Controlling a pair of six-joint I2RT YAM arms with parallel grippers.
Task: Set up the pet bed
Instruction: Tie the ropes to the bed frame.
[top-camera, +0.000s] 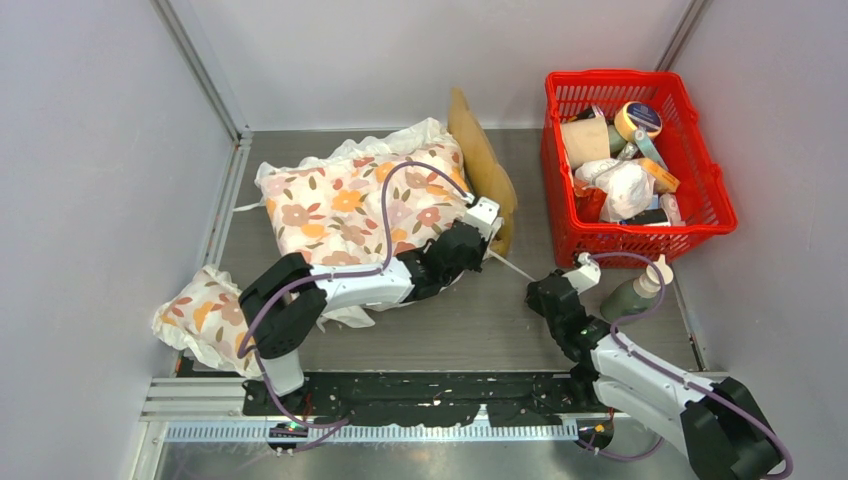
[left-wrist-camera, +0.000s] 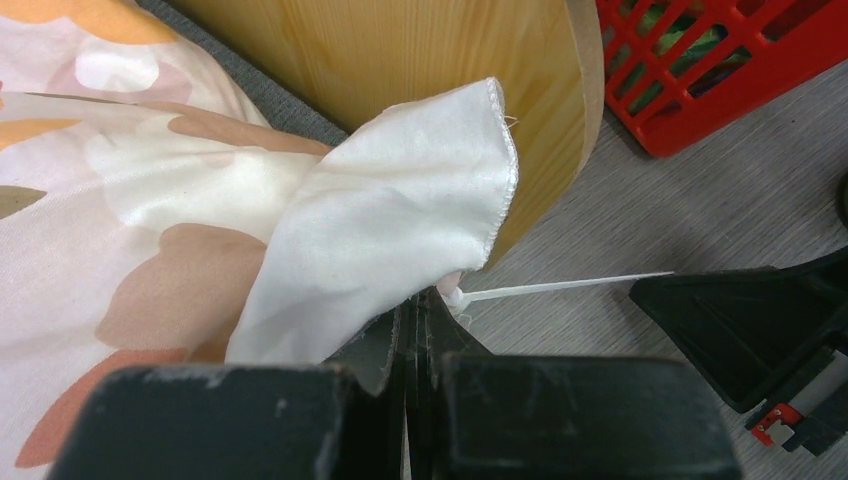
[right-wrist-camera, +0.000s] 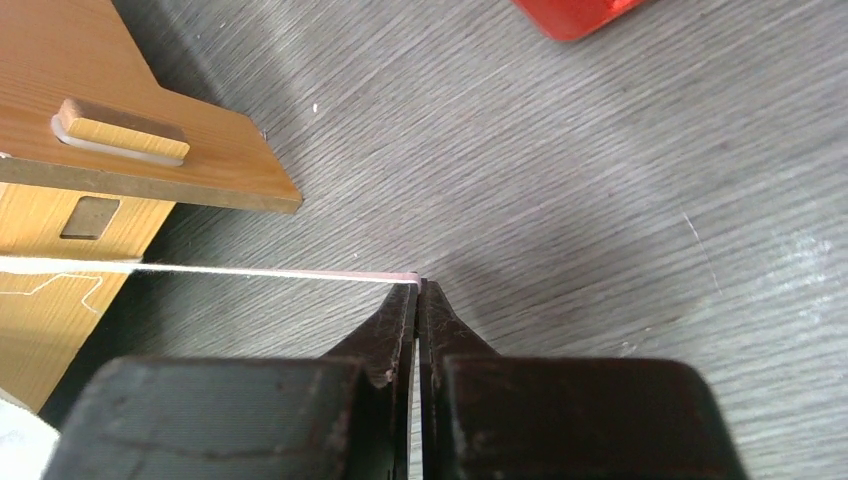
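The pet bed lies at the table's back middle, and only its light-wood end panel shows beside the white floral cushion that covers it. My left gripper is shut on the cushion's white corner fabric, its tips pinched together at the hem. A thin white tie runs from that corner across the table to my right gripper. The right gripper is shut on the end of the tie, next to the bed's wooden foot.
A red basket full of bottles and packets stands at the back right. A green bottle stands beside my right arm. A small floral pillow lies at the near left. Grey walls close in both sides.
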